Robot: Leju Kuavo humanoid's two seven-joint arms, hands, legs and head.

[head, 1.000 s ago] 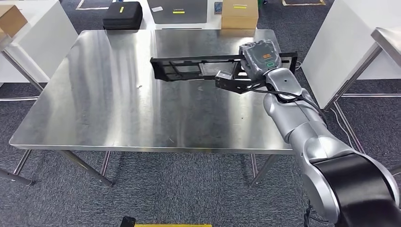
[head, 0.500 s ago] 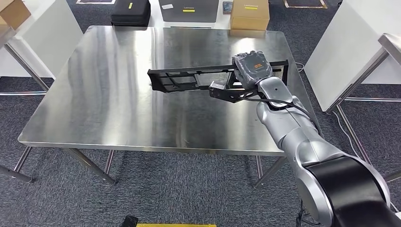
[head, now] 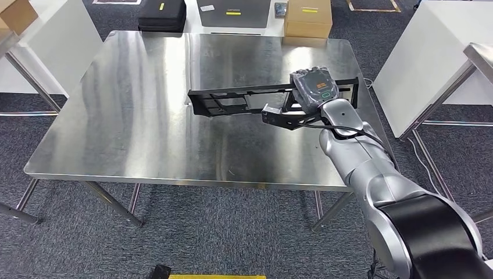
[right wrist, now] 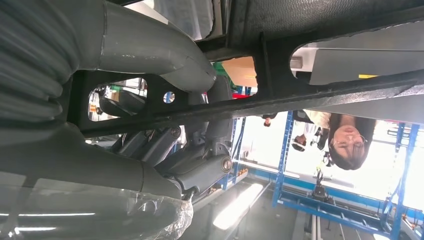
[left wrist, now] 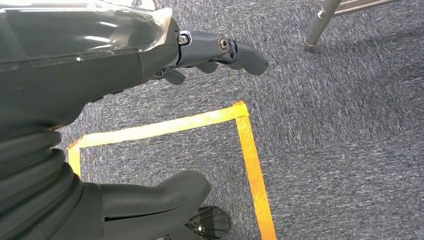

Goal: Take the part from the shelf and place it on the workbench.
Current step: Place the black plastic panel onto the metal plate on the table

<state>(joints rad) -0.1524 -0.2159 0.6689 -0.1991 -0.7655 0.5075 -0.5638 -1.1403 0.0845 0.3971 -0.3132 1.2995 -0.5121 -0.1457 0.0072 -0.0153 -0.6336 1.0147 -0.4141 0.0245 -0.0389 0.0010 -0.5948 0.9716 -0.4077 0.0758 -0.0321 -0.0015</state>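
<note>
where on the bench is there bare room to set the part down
The workbench is bare left of and in front of the part, through to its left and front edges. The crowded spot is the right side, where the right hand holds the part.

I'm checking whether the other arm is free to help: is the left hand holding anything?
No: in the left wrist view the left hand hangs over the carpet with its fingers apart and nothing in them.
</note>
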